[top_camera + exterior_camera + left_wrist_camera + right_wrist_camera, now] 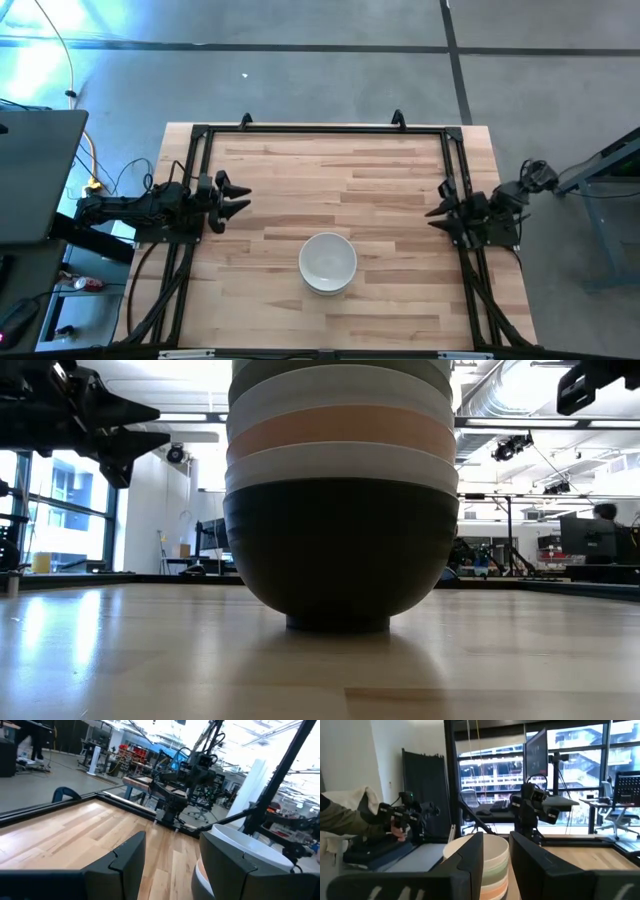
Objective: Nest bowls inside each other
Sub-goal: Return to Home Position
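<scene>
Several bowls sit nested in one stack (327, 263) on the wooden table, near its front middle. The black bottom bowl (338, 560) rests on its foot. Above it show a white rim (340, 460), a peach one (340, 430), another white one and a grey-green one. From above the top bowl looks white. My left gripper (238, 197) hovers open at the table's left side, level and pointing right. My right gripper (438, 217) hovers mostly shut at the right side, pointing left. The stack (492, 865) shows between the right gripper's fingers, farther off.
A black metal frame (320, 128) runs along the table's edges. At the far left of the right wrist view, beyond the table, a person's sleeve and hand (350, 817) hold a dark device. Bare wood lies between each gripper and the stack.
</scene>
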Available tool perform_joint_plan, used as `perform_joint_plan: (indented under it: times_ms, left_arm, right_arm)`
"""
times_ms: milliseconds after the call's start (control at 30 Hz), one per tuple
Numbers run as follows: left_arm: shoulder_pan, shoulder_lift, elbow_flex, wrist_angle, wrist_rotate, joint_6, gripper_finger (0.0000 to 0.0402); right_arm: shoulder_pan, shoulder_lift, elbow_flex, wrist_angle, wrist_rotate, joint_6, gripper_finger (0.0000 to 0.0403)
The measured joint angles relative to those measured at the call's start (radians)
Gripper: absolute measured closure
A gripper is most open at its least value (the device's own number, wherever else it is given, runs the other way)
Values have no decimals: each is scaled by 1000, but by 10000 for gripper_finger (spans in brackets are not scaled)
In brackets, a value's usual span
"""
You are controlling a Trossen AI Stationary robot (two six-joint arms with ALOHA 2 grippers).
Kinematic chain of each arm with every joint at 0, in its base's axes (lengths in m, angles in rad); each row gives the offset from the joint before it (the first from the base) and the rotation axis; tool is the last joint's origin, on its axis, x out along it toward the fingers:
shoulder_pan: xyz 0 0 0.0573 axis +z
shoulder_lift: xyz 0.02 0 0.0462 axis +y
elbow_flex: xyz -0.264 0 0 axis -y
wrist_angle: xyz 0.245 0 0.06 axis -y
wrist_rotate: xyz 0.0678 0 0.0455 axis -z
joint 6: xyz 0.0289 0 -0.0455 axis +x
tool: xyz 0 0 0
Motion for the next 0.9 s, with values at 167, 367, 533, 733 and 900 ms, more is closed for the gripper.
perform_joint_plan:
  times_ms: [167,367,533,733,900]
  left_arm:
    - [0,0,0,0,28,2,225]
    - [0,0,0,0,41,2,225]
    - [0,0,0,0,48,5,225]
    - [0,0,0,-1,47,29,225]
    - [0,0,0,-1,47,37,225]
  right_arm:
    - [0,0,-75,98,-3,-8,318]
    - [0,0,-151,209,4,-27,318]
    - [0,0,-168,211,4,-17,318]
    - [0,0,-168,176,-10,25,318]
    - [0,0,-168,130,-67,72,318]
